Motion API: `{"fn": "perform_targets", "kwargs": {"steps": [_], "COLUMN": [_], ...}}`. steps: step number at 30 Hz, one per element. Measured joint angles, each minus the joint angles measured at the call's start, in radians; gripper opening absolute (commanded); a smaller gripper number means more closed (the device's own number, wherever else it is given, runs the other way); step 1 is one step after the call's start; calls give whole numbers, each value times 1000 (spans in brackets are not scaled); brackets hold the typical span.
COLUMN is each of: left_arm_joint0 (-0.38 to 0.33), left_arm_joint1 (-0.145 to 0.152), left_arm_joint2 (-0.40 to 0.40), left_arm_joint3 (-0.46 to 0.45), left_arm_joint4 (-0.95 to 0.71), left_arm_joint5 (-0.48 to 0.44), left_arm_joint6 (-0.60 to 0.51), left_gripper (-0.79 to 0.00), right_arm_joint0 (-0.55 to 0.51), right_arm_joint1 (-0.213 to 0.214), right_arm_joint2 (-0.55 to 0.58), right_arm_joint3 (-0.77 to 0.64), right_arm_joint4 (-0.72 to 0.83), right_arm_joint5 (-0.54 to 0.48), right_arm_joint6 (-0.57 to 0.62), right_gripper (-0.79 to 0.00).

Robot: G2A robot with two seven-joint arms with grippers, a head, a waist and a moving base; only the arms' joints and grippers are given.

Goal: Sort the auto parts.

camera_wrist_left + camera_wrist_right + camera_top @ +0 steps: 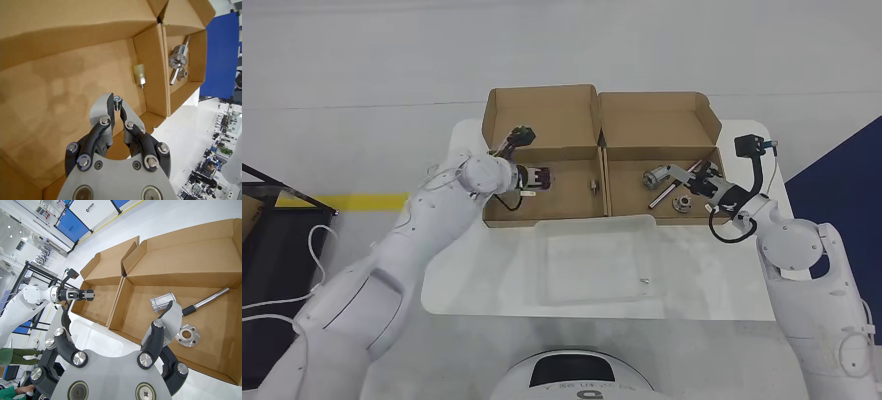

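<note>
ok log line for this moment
left gripper: shut on bolt, over left box | right gripper: open, over right box | right box: housing, rod, flange | left box: fitting

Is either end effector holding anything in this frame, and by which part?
The left end effector pinches a small bolt between its fingertips, by the head end. The right end effector is open, holding nothing.

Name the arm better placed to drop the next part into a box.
Left. The left gripper is shut on a small bolt above the left box, so it likely only needs to release. The right gripper hangs open and empty over the right box.
</note>
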Motion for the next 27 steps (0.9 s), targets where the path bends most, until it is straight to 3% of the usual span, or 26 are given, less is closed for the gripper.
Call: {"fn": "perform_targets", "kwargs": {"steps": [1, 4, 10, 16, 23, 27], "left_arm_joint0": [-3, -14, -11, 46, 240, 243], "left_arm_joint1": [-4, -14, -5, 61, 166, 168], "left_arm_joint2": [2, 5, -30, -164, -407, -409], "left_arm_joint3": [9, 31, 5, -114, -376, -379], "left_arm_joint4": [-2, -4, -30, -57, -82, -83], "left_arm_joint5": [-5, -23, -117, -217, -270, -270], "left_arm_joint6": [-2, -15, -60, -89, -193, -195], "left_gripper": [-114, 0, 0, 0, 0, 0], "right_arm_joint0": [0, 0, 0, 0, 0, 0], "right_arm_joint1": [0, 0, 0, 0, 0, 0], "right_arm_joint2": [0, 0, 0, 0, 0, 0], "right_arm_joint3": [0, 0, 0, 0, 0, 0], "right_arm_joint4": [0, 0, 0, 0, 0, 0], "right_arm_joint5": [0, 0, 0, 0, 0, 0], "right_arm_joint6": [0, 0, 0, 0, 0, 0], "right_gripper": [0, 0, 0, 0, 0, 0]}}
